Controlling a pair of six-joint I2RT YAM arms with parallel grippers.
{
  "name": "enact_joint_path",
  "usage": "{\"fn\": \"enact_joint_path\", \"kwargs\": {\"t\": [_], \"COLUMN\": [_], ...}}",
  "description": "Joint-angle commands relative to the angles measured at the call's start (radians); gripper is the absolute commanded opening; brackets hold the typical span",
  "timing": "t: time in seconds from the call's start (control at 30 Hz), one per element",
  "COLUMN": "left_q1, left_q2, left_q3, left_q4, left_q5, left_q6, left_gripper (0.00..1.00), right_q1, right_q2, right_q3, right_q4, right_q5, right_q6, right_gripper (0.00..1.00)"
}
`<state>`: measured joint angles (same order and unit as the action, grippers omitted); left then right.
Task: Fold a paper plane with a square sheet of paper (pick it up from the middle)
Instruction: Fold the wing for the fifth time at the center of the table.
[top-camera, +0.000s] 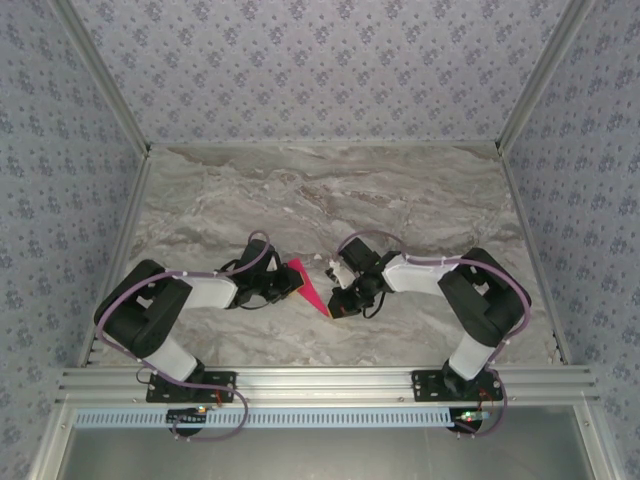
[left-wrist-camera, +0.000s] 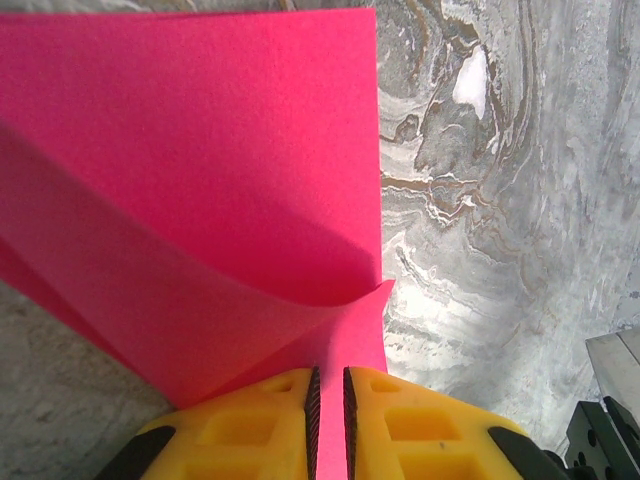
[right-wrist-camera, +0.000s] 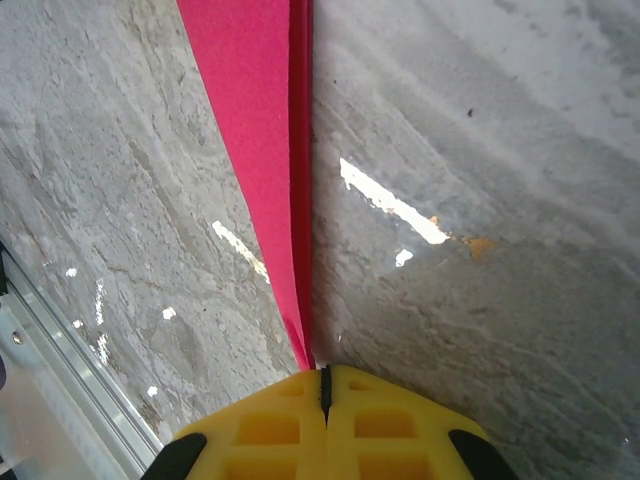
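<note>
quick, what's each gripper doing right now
left gripper: slightly open, at the pink paper
right gripper: closed, touching the pink paper's narrow end

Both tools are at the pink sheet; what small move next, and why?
Probably lower the left tool to press the curl flat: the pink sheet arches over itself uncreased, while the right tool touches its narrow tip.

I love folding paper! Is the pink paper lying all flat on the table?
No, the pink paper bends up in a big curl, and its near edge is at the left gripper.
</note>
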<state>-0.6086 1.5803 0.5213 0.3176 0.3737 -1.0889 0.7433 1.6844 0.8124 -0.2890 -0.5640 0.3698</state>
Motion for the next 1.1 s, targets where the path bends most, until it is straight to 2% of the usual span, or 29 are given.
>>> {"fn": "enact_joint_path", "kwargs": {"t": [0.0, 0.17, 0.37, 0.5, 0.83, 1.07], "left_q1": [0.009, 0.008, 0.007, 0.007, 0.007, 0.006], "left_q2": [0.025, 0.027, 0.022, 0.014, -0.015, -0.062], "left_q3": [-0.001, -0.001, 0.0, 0.004, 0.005, 0.013], "left_q4": [-0.045, -0.036, -0.028, -0.026, -0.008, 0.015], "left_q5": [-0.036, -0.033, -0.025, -0.019, -0.002, 0.028], "left_q6": [0.015, 0.019, 0.022, 0.033, 0.051, 0.096], "left_gripper": [0.17, 0.17, 0.16, 0.16, 0.16, 0.17], "right_q1": [-0.012, -0.015, 0.036, 0.043, 0.066, 0.032], "right_q2": [-0.078, -0.11, 0.021, 0.086, 0.162, 0.177], "right_q3": [0.001, 0.006, 0.109, 0.119, 0.112, 0.049], "right_q4": [0.0, 0.112, 0.17, 0.215, 0.157, 0.158], "right_q5": [0.012, -0.011, 0.007, 0.013, 0.046, 0.049], "right_q6": [0.021, 0.08, 0.125, 0.162, 0.135, 0.116], "right_gripper": [0.01, 0.03, 0.0, 0.0, 0.0, 0.0]}}
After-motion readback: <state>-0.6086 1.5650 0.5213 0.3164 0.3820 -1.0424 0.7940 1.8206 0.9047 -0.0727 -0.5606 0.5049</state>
